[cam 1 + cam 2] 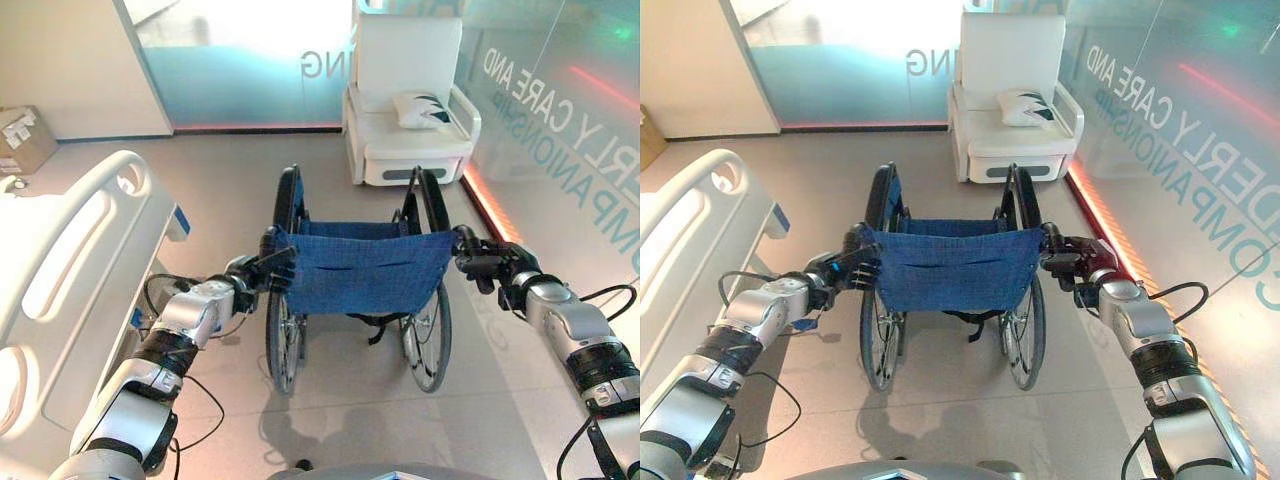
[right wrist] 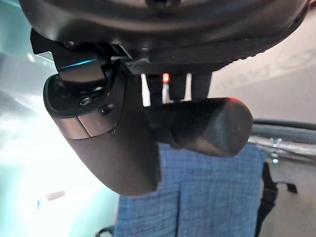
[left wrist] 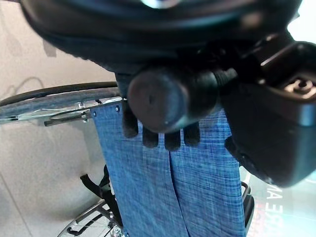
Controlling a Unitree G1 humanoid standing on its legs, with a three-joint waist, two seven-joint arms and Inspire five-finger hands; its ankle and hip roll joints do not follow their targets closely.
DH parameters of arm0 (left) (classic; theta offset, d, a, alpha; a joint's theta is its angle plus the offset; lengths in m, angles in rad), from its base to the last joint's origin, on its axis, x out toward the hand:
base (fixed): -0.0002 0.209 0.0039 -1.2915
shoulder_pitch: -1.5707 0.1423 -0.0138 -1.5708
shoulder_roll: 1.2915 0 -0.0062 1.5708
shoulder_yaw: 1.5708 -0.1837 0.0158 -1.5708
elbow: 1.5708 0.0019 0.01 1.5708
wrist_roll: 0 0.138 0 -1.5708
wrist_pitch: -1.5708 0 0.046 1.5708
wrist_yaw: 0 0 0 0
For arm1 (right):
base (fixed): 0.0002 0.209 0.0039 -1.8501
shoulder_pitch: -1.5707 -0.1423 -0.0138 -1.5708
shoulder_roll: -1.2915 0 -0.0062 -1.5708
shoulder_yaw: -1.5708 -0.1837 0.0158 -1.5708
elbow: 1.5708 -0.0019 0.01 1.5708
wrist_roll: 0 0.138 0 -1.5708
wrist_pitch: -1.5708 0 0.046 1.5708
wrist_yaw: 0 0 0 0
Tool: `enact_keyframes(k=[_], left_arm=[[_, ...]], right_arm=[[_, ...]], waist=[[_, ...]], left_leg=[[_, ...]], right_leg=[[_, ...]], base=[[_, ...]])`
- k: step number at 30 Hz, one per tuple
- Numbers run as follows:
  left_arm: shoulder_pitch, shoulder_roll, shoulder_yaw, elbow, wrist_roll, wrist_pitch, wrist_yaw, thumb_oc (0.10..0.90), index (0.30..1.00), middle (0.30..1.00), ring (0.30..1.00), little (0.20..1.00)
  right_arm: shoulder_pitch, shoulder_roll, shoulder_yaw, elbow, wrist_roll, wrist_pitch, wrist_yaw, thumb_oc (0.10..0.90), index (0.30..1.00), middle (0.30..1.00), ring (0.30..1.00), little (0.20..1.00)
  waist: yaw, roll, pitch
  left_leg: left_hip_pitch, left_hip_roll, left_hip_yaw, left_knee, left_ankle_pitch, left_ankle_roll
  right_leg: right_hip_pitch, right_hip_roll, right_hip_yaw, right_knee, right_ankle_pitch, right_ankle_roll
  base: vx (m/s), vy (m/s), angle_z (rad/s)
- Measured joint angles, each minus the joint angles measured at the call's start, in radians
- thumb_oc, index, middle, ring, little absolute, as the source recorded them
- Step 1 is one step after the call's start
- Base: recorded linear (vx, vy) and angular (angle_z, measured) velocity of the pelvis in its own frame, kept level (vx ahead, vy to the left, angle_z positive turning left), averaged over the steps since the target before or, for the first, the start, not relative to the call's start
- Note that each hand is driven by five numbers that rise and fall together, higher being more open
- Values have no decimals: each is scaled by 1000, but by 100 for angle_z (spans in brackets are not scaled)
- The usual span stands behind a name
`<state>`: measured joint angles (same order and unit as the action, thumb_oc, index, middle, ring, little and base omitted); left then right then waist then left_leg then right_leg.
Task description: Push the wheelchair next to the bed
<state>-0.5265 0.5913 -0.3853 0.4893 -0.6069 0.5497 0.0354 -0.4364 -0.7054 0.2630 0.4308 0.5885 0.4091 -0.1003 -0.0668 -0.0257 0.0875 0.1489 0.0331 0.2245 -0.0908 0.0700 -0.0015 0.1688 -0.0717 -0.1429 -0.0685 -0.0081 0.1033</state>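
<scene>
Right, your left hand (image 1: 268,268) is closing round the wheelchair's left push handle (image 3: 165,100), and your right hand (image 1: 478,262) is clamped on the right push handle (image 2: 207,126). Between them sits the wheelchair (image 1: 362,270), blue backrest facing you, with the bed (image 1: 75,260) just outside your left hand.

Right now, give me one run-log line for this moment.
left hand: closing on left push handle | right hand: shut on right push handle | wheelchair: facing armchair | bed: on robot's left

Blue-backed wheelchair (image 1: 362,270) upright on floor, beside white bed (image 1: 70,270) — apart
</scene>
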Motion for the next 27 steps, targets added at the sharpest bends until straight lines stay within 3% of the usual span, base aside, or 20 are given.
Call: enact_keyframes(k=[18,27], left_arm=[[17,-1,2,21,-220,-104,54,400,300,300,300,300],[21,-30,3,-3,-211,-146,93,400,300,300,300,300]], right_arm=[[-29,-6,3,20,-1,0,0,400,300,300,300,300],[-71,-4,-6,66,-42,0,0,400,300,300,300,300]], waist=[[6,3,18],[31,1,50]], left_leg=[[1,-1,0,0,0,0],[16,-4,0,1,-3,5]], right_leg=[[1,-2,-6,1,1,0],[8,-6,-6,19,1,2]], base=[[-1,8,0],[32,84,-3]])
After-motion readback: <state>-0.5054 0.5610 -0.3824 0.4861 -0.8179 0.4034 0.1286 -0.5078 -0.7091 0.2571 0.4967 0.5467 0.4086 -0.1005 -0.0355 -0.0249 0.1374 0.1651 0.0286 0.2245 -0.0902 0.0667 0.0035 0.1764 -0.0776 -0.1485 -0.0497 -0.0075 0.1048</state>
